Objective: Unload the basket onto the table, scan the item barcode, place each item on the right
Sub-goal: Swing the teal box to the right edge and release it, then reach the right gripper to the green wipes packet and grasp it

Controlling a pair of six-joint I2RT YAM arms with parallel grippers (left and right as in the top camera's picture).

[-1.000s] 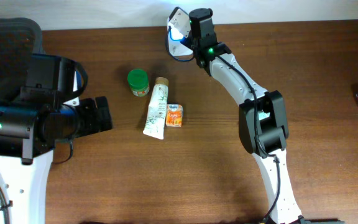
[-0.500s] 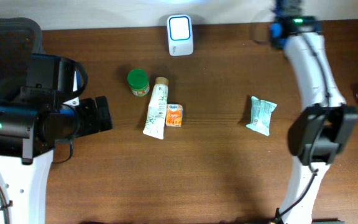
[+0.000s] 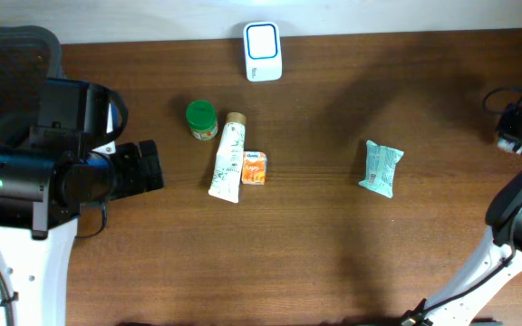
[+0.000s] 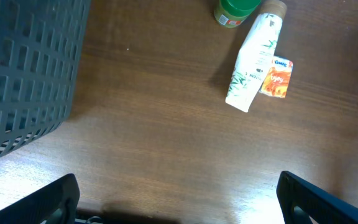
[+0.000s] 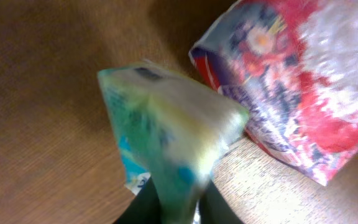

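Seen from above, a white barcode scanner with a blue-ringed face (image 3: 263, 50) sits at the far edge of the brown wooden table (image 3: 333, 254). A teal-and-white plastic packet (image 3: 381, 168) lies flat mid-table, well apart from the scanner. Further left a green-lidded jar (image 3: 201, 119), a white tube (image 3: 227, 158) and a small orange carton (image 3: 255, 167) sit close together.

The left gripper (image 4: 178, 180) is spread wide and empty, near a dark mesh basket (image 4: 23, 68). The right gripper (image 3: 513, 131) is at the table's right edge. Its wrist view shows a blurred teal-and-cream packet (image 5: 166, 124) between its fingers, beside a red-and-white packet (image 5: 291, 81). Whether it is pinching cannot be told.
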